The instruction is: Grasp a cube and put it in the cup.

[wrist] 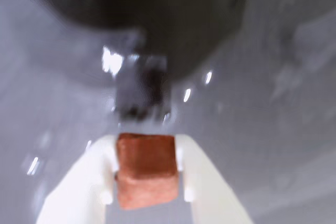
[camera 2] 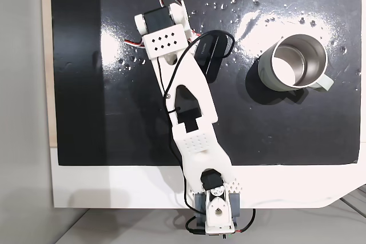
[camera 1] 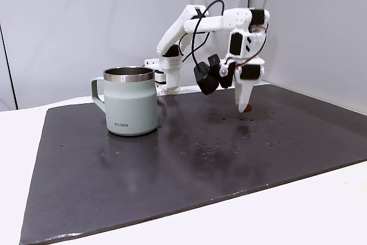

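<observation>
In the wrist view the claw (wrist: 145, 182) pinches the cube (wrist: 145, 169), a reddish-brown block with rounded edges, between two white fingers (wrist: 84, 182) at 6 o'clock. Beyond it the picture blurs into grey glare and a dark mass at 12 o'clock. In a fixed view the cube (camera 1: 250, 108) sits at the claw's tip just above the black mat (camera 1: 172, 164), well apart from the pale grey-green, steel-rimmed cup (camera 1: 130, 101) at 9 o'clock. The table (camera 1: 298, 210) is white, the walls grey.

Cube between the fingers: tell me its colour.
Reddish-brown, like terracotta. The cube shows best in the wrist view, held between the white fingers.
</observation>
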You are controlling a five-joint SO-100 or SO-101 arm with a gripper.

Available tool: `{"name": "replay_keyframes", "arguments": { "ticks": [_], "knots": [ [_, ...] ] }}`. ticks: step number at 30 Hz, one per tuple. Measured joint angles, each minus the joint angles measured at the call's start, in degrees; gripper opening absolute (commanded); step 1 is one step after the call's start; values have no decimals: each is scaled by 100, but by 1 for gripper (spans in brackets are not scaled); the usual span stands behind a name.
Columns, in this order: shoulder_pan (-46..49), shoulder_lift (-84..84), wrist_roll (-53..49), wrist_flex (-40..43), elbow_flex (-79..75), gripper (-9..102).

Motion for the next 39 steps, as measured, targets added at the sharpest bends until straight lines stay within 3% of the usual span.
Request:
{"name": "replay_keyframes", "arguments": {
  "ticks": [11, 18, 39],
  "knots": [
    [0, 2232, -132, 9, 835, 2],
    [202, 2760, -246, 35, 1046, 1],
    [3305, 3305, -1723, 193, 606, 1]
  ]
}}
